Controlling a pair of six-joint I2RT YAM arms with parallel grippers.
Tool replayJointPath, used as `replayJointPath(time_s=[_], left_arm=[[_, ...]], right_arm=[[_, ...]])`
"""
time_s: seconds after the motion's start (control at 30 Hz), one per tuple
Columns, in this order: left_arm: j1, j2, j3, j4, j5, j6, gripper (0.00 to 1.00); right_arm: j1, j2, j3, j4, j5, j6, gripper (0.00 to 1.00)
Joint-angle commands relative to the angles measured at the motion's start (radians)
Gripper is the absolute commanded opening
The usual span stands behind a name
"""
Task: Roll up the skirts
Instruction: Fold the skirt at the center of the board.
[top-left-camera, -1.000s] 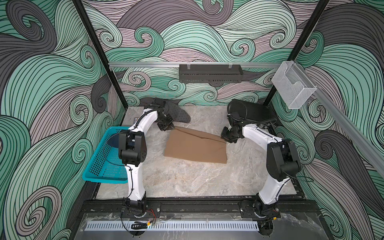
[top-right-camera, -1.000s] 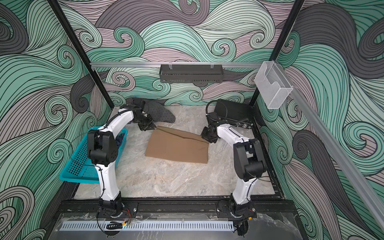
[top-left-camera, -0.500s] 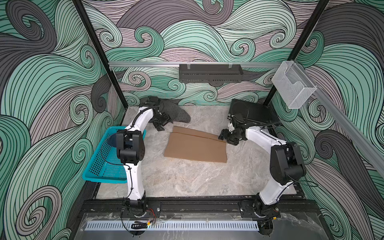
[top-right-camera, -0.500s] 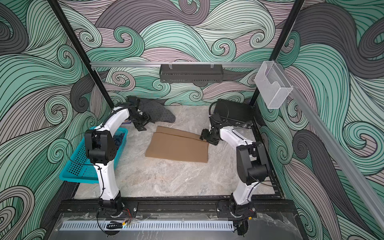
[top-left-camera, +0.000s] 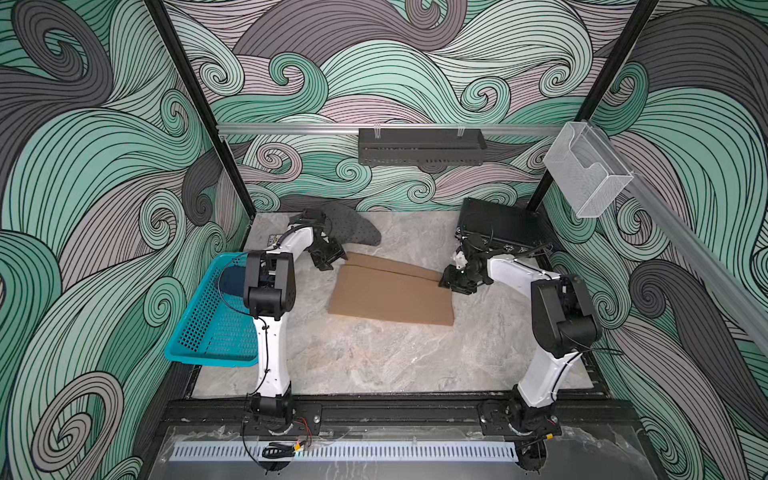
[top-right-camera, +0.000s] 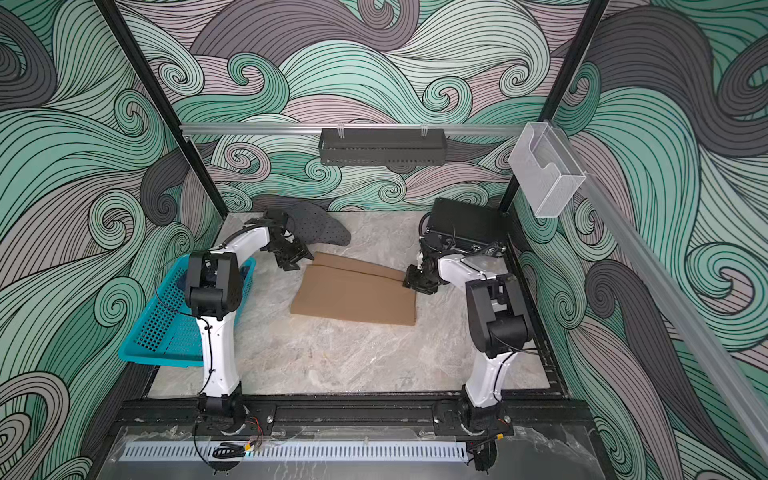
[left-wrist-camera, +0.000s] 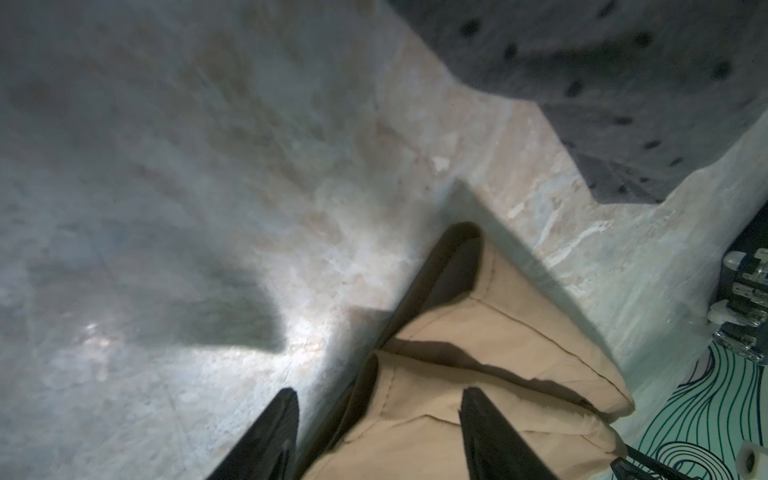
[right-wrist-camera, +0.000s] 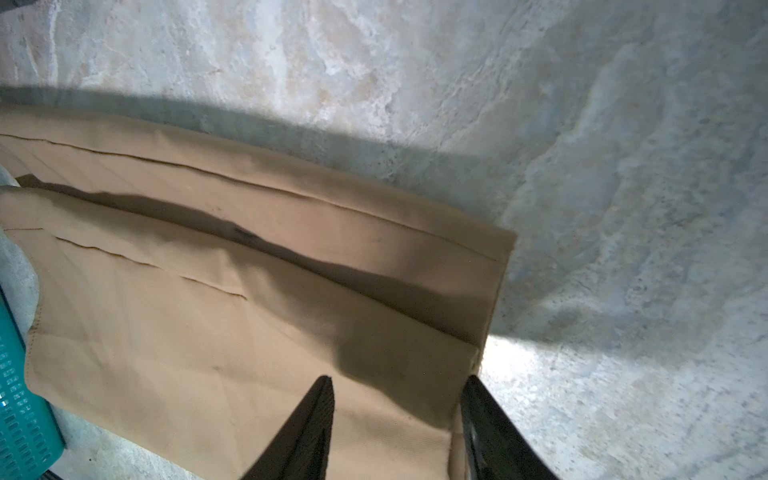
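At centre frame in both top views, the tan skirt (top-left-camera: 390, 295) lies flat on the marble table (top-left-camera: 374, 365). Its upper edge is turned over once into a narrow band. No roll is formed beyond that one turn.

The left gripper (top-left-camera: 330, 261) sits at the band's upper-left corner. The left wrist view shows its jaws apart and straddling the doubled corner, with one finger (left-wrist-camera: 270, 436) over bare table and the other over cloth. Nothing is clamped. The right gripper (top-left-camera: 452, 284) sits at the band's right end. The right wrist view shows its jaws apart with the cloth's side edge between them, not pinched.

The dotted grey skirt (top-left-camera: 351, 226) lies crumpled at the table's upper left, just above the left gripper and apart from the tan one. The denim skirt (top-left-camera: 230, 280) shows only as a dark blue patch in the teal basket (top-left-camera: 208, 332) at the left edge. Whether it is rolled cannot be told.

Assessment: the step in hand is rolling the tan skirt, with both grippers placed to take hold of the band. The next move calls for both to close on the doubled edge together, then lift slightly and carry it evenly toward the lower frame so the roll runs straight. The left jaws sit half off the cloth and may catch too little.
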Motion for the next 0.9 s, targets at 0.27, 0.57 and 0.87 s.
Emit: replayJointPath(time_s=[0.27,0.57,0.87], left_arm=[[-0.008,0.039,-0.040,0.089,0.055,0.014,0.50],[-0.007,-0.014,-0.096,0.126,0.085,0.003,0.38],[-0.006,-0.108,-0.200,0.146,0.067,-0.009,0.56]], right_arm=[[-0.010,0.038,0.020,0.018,-0.048,-0.019,0.34],[-0.013,0.035,0.012,0.030,-0.073,-0.023,0.20],[-0.015,0.044,0.014,0.030,-0.086,-0.021,0.17]])
